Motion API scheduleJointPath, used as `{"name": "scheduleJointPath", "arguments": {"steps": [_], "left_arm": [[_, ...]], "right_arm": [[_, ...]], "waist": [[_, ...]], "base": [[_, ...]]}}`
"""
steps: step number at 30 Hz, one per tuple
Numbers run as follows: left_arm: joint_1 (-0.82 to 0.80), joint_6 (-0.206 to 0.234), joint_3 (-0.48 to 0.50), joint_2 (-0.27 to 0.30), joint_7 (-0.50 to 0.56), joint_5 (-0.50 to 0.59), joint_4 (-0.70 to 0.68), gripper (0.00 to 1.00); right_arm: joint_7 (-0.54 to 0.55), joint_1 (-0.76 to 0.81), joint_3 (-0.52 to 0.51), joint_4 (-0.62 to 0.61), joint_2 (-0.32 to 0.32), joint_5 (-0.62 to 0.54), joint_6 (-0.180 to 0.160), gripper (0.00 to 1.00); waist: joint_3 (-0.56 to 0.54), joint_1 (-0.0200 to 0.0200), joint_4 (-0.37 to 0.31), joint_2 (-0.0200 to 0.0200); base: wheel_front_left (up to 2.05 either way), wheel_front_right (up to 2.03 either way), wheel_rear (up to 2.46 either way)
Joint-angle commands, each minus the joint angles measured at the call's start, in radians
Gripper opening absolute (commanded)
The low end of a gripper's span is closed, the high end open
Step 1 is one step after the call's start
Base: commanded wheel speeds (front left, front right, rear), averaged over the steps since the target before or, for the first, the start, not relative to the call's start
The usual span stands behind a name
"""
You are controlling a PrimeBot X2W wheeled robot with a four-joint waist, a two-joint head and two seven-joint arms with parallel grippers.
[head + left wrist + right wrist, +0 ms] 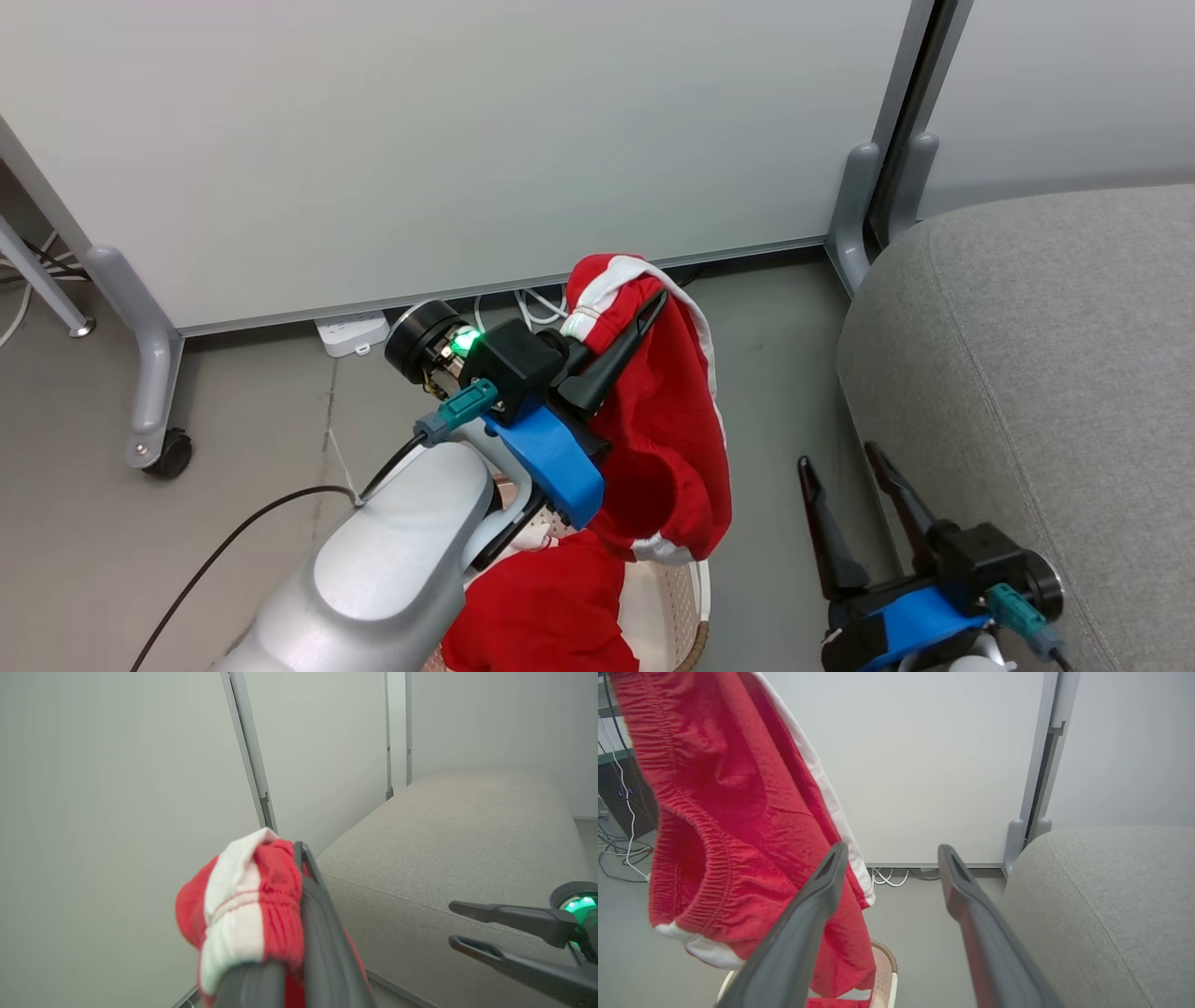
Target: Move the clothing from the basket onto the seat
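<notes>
Left gripper point(656, 306): clamped on red shorts point(667, 439); held high, likely to clear the basket point(689, 597).
Right gripper point(838, 455): jaws apart, empty, beside seat point(1046, 355).

SURFACE: grey floor point(233, 485) ahead of me | NEAR: basket point(689, 597) stands on it, left of the seat point(1046, 373), floor showing between them | FAR: panel foot point(149, 392) on a caster point(173, 455); white power strip point(353, 333) and cords point(537, 303) lie beside the panel base

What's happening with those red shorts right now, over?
Left gripper shut on red shorts, hanging above basket. Right gripper open, empty, beside seat. Nothing seen blocking the way to seat.
</notes>
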Motion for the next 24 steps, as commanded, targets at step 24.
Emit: {"name": "scheduleJointPath", "arguments": {"steps": [24], "left_arm": [[-0.042, 0.0, -0.015, -0.02, -0.003, 0.018, 0.005, 0.0]], "right_arm": [[-0.001, -0.31, 0.386, 0.112, -0.003, 0.025, -0.001, 1.0]], "waist": [[0.06, 0.0, 0.023, -0.0001]], "base": [[0.0, 0.0, 0.0]]}}
